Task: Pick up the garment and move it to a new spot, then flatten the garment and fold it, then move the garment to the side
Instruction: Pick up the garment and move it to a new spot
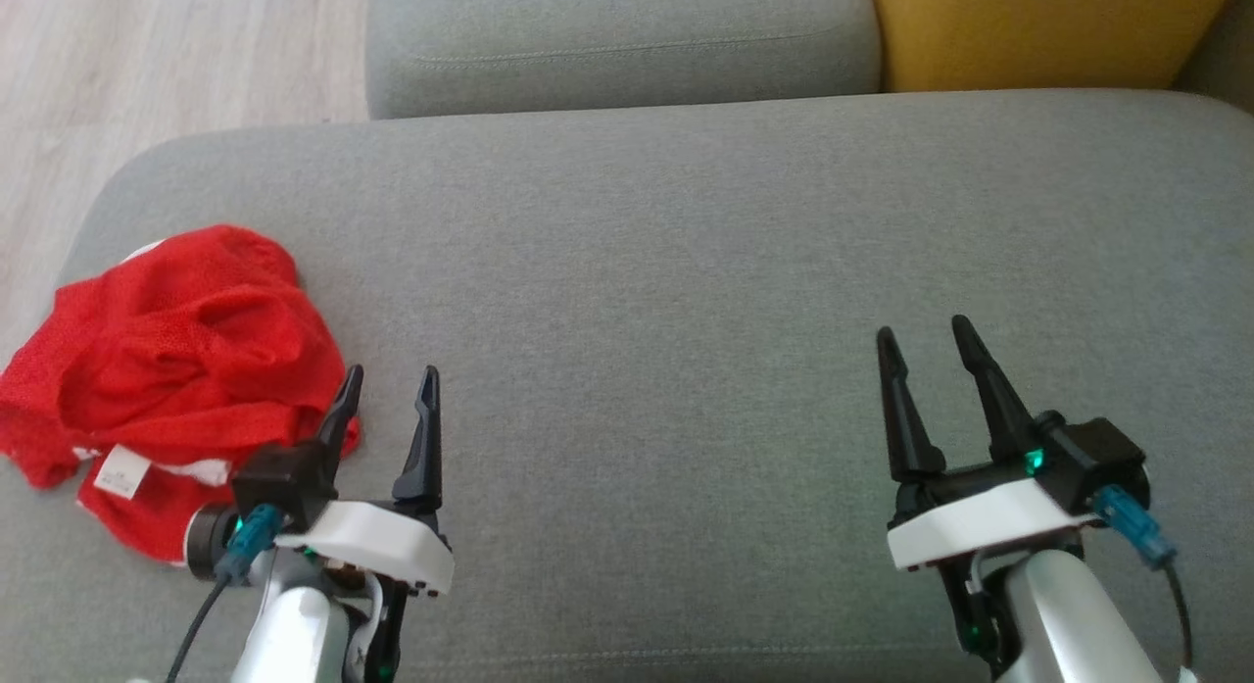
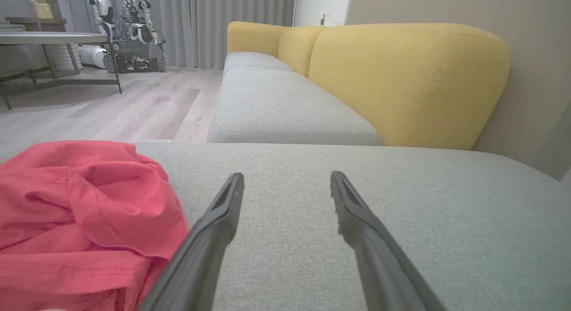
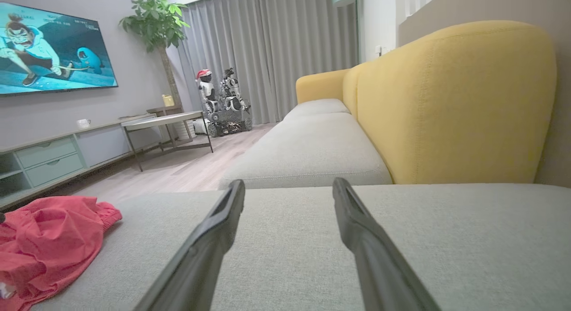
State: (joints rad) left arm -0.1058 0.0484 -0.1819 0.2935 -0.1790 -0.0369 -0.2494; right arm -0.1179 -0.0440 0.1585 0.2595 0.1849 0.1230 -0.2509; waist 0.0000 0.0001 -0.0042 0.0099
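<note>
The garment (image 1: 167,360) is a crumpled red mesh piece with a white label, heaped at the left end of the grey sofa seat (image 1: 686,271). My left gripper (image 1: 390,381) hovers just right of it, open and empty, its left finger overlapping the cloth's edge in the head view. The left wrist view has the garment (image 2: 80,217) at lower left beside my left gripper (image 2: 287,177). My right gripper (image 1: 921,332) stands open and empty over the bare right part of the seat. In the right wrist view the garment (image 3: 49,244) lies far left of my right gripper (image 3: 288,182).
A yellow backrest (image 1: 1038,26) rises behind the seat at the right, and a second grey seat cushion (image 1: 617,36) lies beyond. Wooden floor (image 1: 147,66) drops off past the seat's left end. Across the room stand a table (image 3: 165,121) and other robots (image 3: 223,101).
</note>
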